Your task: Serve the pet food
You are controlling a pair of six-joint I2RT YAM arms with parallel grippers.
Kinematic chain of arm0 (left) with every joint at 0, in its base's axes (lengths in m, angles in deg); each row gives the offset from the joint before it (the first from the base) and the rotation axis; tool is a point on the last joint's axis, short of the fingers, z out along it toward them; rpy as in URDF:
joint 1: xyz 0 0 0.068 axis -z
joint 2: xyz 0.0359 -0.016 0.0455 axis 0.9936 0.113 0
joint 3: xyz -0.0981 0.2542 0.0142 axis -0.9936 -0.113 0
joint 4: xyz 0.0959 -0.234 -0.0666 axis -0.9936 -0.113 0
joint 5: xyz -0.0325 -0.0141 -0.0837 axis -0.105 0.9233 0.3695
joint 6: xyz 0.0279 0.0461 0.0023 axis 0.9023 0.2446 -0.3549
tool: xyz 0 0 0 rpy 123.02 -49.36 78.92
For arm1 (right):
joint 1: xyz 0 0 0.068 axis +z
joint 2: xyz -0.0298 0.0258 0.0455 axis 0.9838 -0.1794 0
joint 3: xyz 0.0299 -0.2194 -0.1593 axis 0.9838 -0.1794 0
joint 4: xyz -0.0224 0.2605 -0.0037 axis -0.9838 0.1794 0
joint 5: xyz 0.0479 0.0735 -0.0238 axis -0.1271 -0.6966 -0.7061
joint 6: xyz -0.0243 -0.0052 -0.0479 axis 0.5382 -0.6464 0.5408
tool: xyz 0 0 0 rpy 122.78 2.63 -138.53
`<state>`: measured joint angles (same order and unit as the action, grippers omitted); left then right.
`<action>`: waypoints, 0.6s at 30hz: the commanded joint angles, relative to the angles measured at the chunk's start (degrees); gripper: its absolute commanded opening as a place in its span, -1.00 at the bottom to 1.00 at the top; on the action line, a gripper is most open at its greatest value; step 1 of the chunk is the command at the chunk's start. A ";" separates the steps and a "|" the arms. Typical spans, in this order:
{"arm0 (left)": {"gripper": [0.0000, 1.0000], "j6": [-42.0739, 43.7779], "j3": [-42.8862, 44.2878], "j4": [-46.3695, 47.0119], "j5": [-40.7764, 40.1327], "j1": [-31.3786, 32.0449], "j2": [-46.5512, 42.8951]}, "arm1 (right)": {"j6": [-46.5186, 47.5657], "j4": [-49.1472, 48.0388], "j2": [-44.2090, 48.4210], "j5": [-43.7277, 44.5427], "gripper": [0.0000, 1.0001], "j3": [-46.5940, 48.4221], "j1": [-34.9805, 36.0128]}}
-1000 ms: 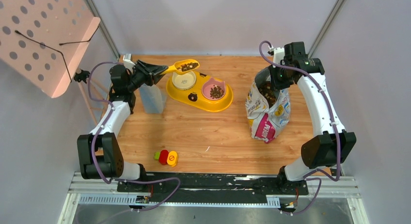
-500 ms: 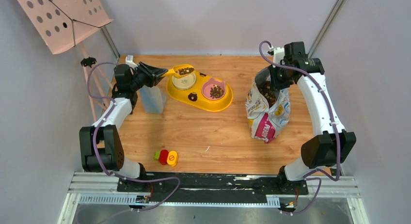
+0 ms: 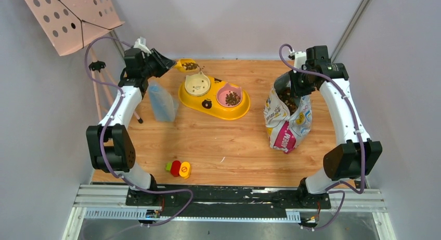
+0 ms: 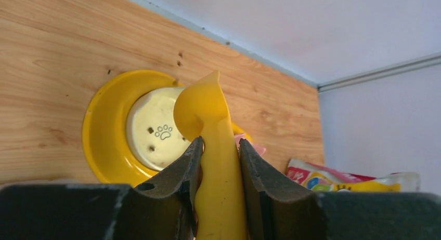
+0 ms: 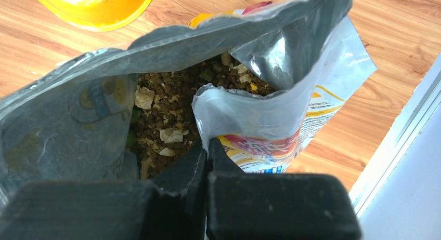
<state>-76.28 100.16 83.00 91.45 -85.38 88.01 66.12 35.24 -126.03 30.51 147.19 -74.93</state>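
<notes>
My left gripper (image 3: 169, 65) (image 4: 220, 142) is shut on the handle of a yellow scoop (image 3: 186, 66) (image 4: 207, 107). The scoop carries dark brown pet food (image 3: 191, 66) and hangs just behind the cream bowl (image 3: 197, 84) (image 4: 153, 131) of a yellow double feeder (image 3: 195, 102). More kibble lies in the feeder's pink bowl (image 3: 232, 98). At the right, my right gripper (image 3: 297, 87) (image 5: 207, 142) is shut on the rim of the white printed bag (image 3: 287, 119) (image 5: 270, 112). The bag stands open, with kibble (image 5: 166, 118) showing inside.
A pale blue translucent container (image 3: 162, 101) stands left of the feeder, under my left arm. A small red, yellow and green object (image 3: 178, 169) lies near the front edge. A pink perforated panel on a stand (image 3: 73, 14) hangs at the back left. Walls close in behind and at both sides.
My left arm has drawn back with the loaded scoop, from over the cream bowl to just behind it. The pink panel has swung upward. The right arm has not moved.
</notes>
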 commanded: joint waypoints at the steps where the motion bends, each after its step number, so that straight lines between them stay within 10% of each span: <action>1: -1.00 12.10 4.21 -8.05 -5.49 3.77 0.98 | -0.56 -3.74 0.95 -1.29 -1.00 -0.86 -0.76; 18: -1.00 27.50 8.88 -14.88 -16.21 11.41 3.31 | -0.56 -3.97 2.11 -1.81 -1.00 -2.39 -2.95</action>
<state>-56.30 104.95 67.06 78.71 -76.48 91.13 66.08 34.17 -125.41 29.33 145.04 -77.38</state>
